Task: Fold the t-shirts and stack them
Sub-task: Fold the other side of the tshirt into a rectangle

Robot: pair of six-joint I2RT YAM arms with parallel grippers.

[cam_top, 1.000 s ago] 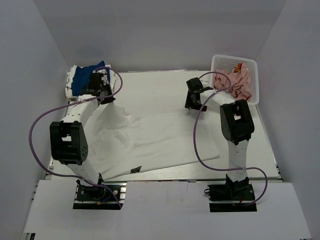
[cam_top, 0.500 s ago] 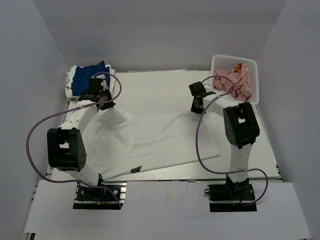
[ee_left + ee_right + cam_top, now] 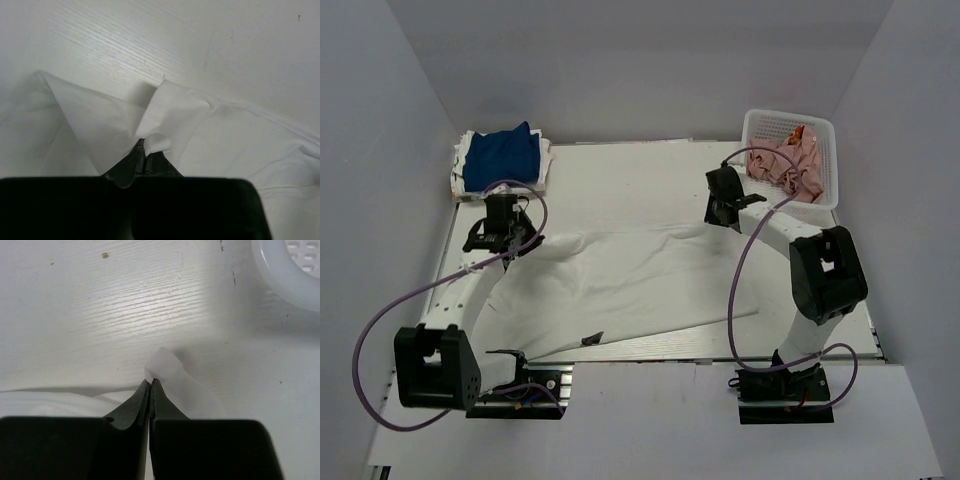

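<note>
A large white t-shirt [image 3: 620, 280] lies spread and wrinkled across the table, with its dark neck label [image 3: 592, 339] near the front edge. My left gripper [image 3: 512, 243] is shut on the shirt's far left corner. In the left wrist view, a fold of white cloth [image 3: 157, 142] sticks out between the left gripper's [image 3: 145, 149] closed tips. My right gripper [image 3: 718, 220] is shut on the far right edge. In the right wrist view, a small tuft of cloth [image 3: 165, 365] shows at the right gripper's [image 3: 151, 383] tips. A stack of folded t-shirts [image 3: 500, 158], royal blue over white, sits at the back left.
A white mesh basket [image 3: 825, 135] holding crumpled pink cloth [image 3: 785, 168] stands at the back right, and its rim [image 3: 290, 270] shows close to the right gripper. Purple cables loop from both arms. White walls close in the table on three sides.
The right gripper has shut on the shirt's far right edge. The left gripper has drawn its corner away from the blue stack toward the near side, and the shirt's far edge has followed.
</note>
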